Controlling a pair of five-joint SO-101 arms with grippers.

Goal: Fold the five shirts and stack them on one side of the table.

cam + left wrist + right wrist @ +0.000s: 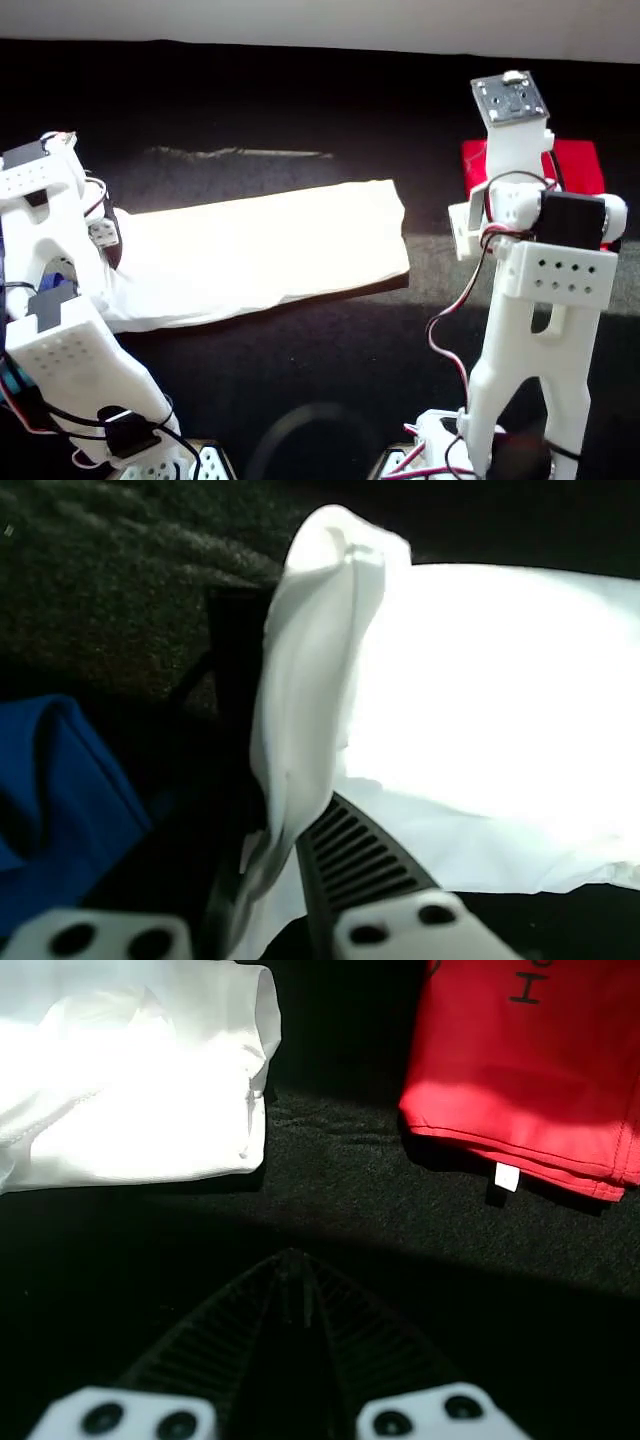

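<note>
The left gripper (288, 780) pinches a bunched edge of the white shirt (260, 250) between its fingers (350, 855); the shirt lies left of centre in the high view on the dark tabletop (250, 100). That thin hold may slip, or drag the fold crooked. The right gripper (290, 1270), fingers pressed together and empty, hangs near the red shirt (580, 165), upper right.

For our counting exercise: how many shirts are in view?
4: a white cloth shirt, centre; a folded red cloth shirt, far right; a blue cloth shirt and a teal one, left. More may be hidden.
</note>
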